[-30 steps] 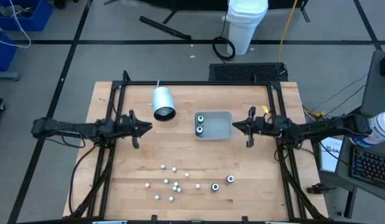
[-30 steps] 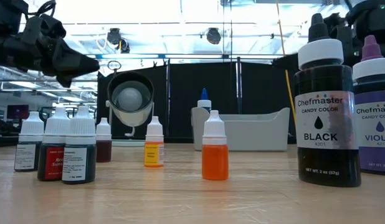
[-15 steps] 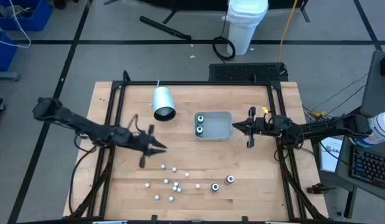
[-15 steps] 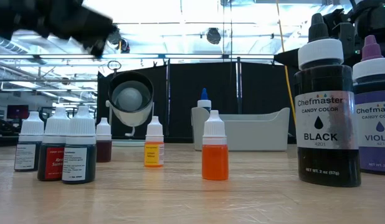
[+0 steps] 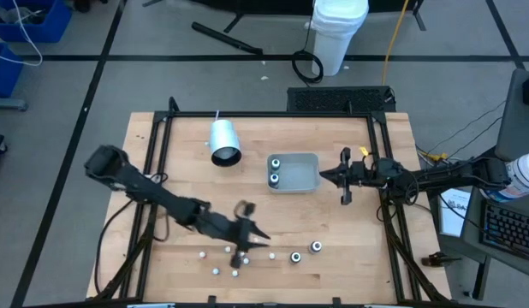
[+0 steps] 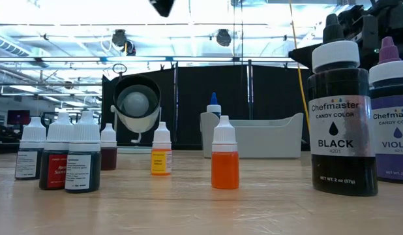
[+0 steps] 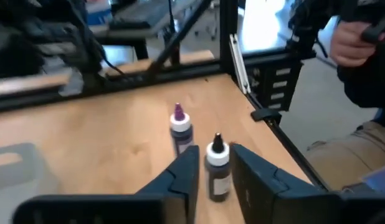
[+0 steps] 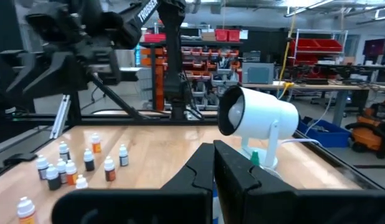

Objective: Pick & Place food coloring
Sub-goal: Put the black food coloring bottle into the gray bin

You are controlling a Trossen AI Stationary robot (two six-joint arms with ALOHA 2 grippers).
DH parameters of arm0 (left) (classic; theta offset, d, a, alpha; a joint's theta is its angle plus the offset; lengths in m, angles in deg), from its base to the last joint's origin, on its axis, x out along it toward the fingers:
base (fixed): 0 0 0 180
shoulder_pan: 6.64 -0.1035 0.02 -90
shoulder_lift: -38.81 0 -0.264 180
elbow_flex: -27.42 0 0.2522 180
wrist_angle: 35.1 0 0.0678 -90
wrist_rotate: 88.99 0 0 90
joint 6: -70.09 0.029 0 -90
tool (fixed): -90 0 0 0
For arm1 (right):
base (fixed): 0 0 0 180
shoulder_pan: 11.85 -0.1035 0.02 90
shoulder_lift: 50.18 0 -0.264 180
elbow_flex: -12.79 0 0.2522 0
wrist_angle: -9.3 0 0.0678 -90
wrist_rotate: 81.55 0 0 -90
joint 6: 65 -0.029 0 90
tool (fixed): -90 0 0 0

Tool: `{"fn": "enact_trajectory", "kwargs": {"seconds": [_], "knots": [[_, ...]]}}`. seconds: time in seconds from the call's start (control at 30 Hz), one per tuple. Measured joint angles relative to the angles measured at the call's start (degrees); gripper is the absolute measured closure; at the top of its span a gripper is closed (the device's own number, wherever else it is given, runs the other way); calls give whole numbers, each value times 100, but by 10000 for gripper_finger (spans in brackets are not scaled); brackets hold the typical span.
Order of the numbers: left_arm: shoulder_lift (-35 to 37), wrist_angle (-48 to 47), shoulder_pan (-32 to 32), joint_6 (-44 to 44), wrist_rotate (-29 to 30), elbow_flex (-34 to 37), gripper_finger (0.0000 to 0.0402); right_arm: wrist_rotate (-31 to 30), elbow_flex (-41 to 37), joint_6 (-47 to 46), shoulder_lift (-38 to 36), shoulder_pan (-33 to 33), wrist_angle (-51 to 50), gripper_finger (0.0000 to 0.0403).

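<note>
On wooden table (image 5: 179,162), scattered bottles (image 5: 240,256), workshop behind

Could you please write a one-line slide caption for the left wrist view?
Left gripper open and aimed at a black-capped food coloring bottle, a purple-capped one just beyond.

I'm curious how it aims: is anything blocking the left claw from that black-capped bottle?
Nothing visible does. In the left wrist view, the black-capped bottle stands straight ahead, framed by the open fingers of the left gripper. The purple-capped bottle stands beyond it, not between.
</note>
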State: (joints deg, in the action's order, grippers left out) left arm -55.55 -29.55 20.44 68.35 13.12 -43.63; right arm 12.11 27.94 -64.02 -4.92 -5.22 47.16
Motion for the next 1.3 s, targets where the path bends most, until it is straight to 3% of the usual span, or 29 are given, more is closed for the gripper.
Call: {"fn": "enact_trajectory", "kwargs": {"seconds": [0.23,0.47,0.63,0.87,1.3], "knots": [[-1108,-309,-15,-205,148,-1164,192,96,0,62,0,0,-1,402],[-1638,251,-286,-540,-219,-1345,125,96,-2,173,0,0,34,402],[-1981,605,-410,-751,-677,-1339,118,94,-2,168,0,0,48,401],[-2203,885,-332,-143,-923,-1332,124,94,-2,119,0,0,42,402],[-2271,905,-340,-172,-965,-1332,123,96,-2,76,2,0,13,402]]}}
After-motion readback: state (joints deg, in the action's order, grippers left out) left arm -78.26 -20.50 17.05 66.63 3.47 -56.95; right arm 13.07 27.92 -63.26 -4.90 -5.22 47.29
